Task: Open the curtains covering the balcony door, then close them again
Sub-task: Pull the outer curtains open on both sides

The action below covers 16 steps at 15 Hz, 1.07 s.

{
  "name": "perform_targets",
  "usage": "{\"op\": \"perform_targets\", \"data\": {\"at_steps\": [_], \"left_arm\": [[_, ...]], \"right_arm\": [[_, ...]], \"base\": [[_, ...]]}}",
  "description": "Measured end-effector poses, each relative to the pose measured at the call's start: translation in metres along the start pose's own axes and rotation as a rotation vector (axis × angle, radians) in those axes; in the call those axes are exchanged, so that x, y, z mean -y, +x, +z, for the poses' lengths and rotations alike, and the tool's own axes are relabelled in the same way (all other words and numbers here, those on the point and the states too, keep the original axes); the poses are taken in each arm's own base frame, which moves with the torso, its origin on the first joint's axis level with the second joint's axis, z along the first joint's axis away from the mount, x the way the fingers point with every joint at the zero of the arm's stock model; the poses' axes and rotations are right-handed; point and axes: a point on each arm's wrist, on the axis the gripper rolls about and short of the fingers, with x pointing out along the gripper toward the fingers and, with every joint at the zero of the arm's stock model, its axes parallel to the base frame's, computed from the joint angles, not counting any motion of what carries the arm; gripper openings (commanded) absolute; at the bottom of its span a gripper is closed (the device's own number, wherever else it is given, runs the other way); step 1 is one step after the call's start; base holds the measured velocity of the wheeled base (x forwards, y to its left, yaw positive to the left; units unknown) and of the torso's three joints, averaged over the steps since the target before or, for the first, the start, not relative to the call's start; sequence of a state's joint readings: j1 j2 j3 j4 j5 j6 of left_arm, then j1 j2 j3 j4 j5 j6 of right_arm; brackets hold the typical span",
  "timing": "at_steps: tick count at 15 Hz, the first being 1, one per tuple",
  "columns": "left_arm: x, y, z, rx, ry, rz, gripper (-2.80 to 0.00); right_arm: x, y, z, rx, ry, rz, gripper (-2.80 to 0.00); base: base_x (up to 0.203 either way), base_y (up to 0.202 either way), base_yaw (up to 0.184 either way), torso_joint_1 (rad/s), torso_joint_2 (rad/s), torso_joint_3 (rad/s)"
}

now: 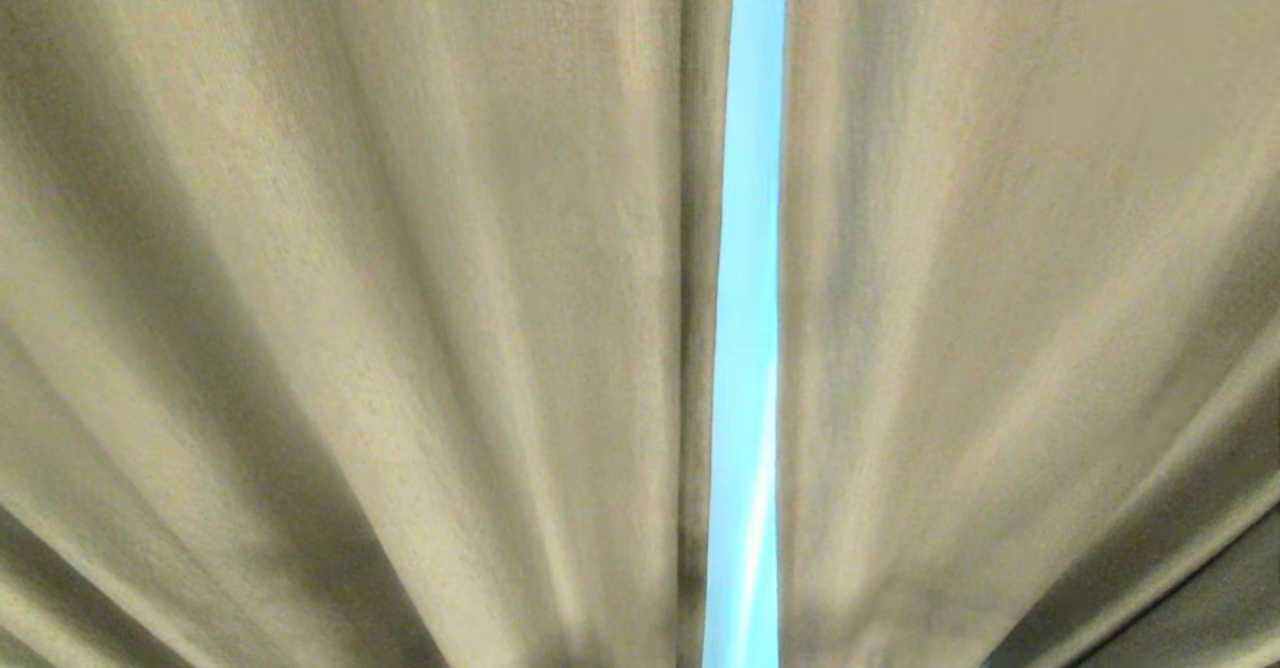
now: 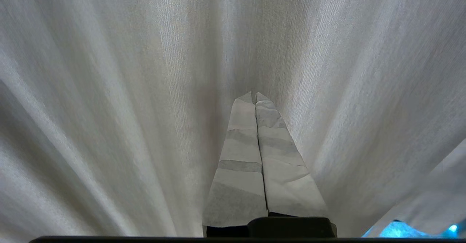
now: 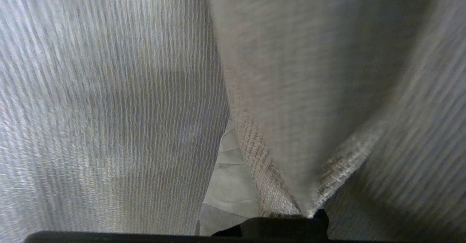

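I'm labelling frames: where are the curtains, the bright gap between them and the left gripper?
curtains [image 1: 350,298]: head view, left drape's folds.
bright gap [image 1: 748,298]: head view, mid-strip.
left gripper [image 2: 255,96]: left wrist view, at the shut fingertips.

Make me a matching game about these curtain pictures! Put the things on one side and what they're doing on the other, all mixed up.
Things:
1. left gripper
2. right gripper
3. curtains
4. gap

States:
A. thin bright blue strip
B. beige, hanging in pleats
C. shut, tips pointing at pale cloth, holding nothing
D. mostly buried under a cloth fold

Pairs: 1-C, 2-D, 3-B, 4-A
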<state>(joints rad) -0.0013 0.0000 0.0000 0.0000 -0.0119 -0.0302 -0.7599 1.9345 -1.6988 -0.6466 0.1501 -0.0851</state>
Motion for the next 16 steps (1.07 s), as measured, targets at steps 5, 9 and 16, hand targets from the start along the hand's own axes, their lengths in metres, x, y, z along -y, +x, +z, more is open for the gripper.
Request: {"op": "perform_targets", "data": {"at_steps": [5,9,16], "left_arm": [[0.000,0.000,0.000,0.000,0.000,0.000,-2.80],[0.000,0.000,0.000,-0.001,0.000,-0.001,-2.80],[0.000,0.000,0.000,0.000,0.000,0.000,-2.80]], "right_arm": [[0.037,0.009,-0.023,-0.025,-0.033,-0.076,-2.80],[0.049,0.013,-0.034,-0.035,-0.042,-0.101,-2.80],[0.045,0.008,-0.033,-0.049,-0.040,-0.037,-2.80]], "base": [[0.000,0.000,0.000,0.000,0.00,0.000],[0.000,0.000,0.000,0.000,0.00,0.000],[0.000,0.000,0.000,0.000,0.00,0.000]]}}
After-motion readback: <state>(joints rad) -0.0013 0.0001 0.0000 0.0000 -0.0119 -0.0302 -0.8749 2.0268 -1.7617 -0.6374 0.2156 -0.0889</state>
